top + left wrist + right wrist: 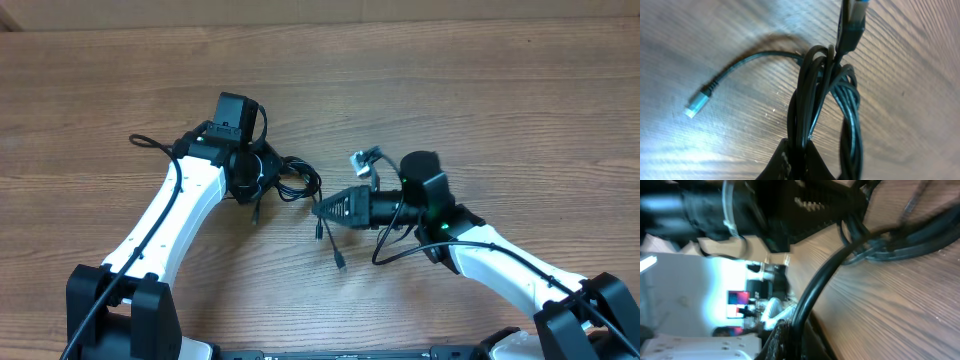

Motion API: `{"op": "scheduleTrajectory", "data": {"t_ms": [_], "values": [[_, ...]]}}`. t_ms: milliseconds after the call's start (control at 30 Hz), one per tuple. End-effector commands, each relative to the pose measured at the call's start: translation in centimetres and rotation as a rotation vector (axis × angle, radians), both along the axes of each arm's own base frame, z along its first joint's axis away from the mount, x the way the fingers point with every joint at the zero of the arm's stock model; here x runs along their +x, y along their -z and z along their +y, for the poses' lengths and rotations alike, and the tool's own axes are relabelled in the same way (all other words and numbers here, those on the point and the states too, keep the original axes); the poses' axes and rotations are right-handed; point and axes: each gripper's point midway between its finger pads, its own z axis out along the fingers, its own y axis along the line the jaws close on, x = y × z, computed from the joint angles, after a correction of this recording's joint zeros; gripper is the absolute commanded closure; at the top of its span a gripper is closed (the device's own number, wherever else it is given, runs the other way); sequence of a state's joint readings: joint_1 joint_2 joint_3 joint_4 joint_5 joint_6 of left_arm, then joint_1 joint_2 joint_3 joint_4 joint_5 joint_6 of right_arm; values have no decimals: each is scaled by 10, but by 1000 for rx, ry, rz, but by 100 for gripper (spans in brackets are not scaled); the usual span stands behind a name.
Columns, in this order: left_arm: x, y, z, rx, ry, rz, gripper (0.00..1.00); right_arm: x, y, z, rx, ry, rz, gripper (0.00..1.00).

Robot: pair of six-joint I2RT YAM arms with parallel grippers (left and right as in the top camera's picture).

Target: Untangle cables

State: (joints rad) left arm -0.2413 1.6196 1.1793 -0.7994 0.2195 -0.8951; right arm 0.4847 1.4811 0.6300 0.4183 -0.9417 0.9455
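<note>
The cables [290,180] hang as a black tangle above the wood between the two arms. My left gripper [252,185] is shut on a bundle of looped strands [812,95], clamped between its fingers [782,160]. One strand runs left and ends in a silvery plug [694,106]; another plug [852,25] shows at the top. My right gripper [320,208] points left and is shut on a single black cable [825,277], which leads up to the tangle [890,247]. Loose ends [335,250] trail below the right gripper.
The wooden table [500,80] stretches all round. A grey connector [365,158] sits by the right wrist. The left arm's black gripper body [805,205] fills the top of the right wrist view, close to the right gripper.
</note>
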Motion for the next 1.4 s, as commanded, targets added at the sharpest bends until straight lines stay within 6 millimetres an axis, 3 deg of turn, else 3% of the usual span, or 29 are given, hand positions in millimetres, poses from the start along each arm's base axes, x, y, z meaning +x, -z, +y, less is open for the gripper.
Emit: {"op": "scheduleTrajectory", "data": {"t_ms": [0, 233, 400, 500, 633, 733, 900, 1100, 1367], "values": [[6, -15, -7, 69, 227, -122, 96, 5, -32, -5, 88, -9, 11, 96], [-4, -22, -50, 30, 471, -199, 96, 46, -37, -21, 110, 216, 79, 96], [-10, -23, -67, 25, 518, -214, 96, 67, -33, -32, 115, 354, 151, 96], [-11, -23, -68, 24, 522, -213, 95, 80, -18, -41, 70, 464, 189, 96], [-13, -27, -78, -35, 542, -223, 96, 90, 18, -60, -48, 614, 284, 96], [-14, -36, -94, -120, 594, -260, 96, 88, 33, -65, -98, 646, 326, 96], [-15, -56, -121, -242, 714, -358, 95, 82, 37, -61, -127, 614, 298, 96], [-13, -62, -128, -266, 735, -395, 96, 69, 56, -62, -198, 594, 364, 96], [-21, -98, -161, -474, 843, -510, 96, 64, 52, -56, -188, 540, 345, 96]]}}
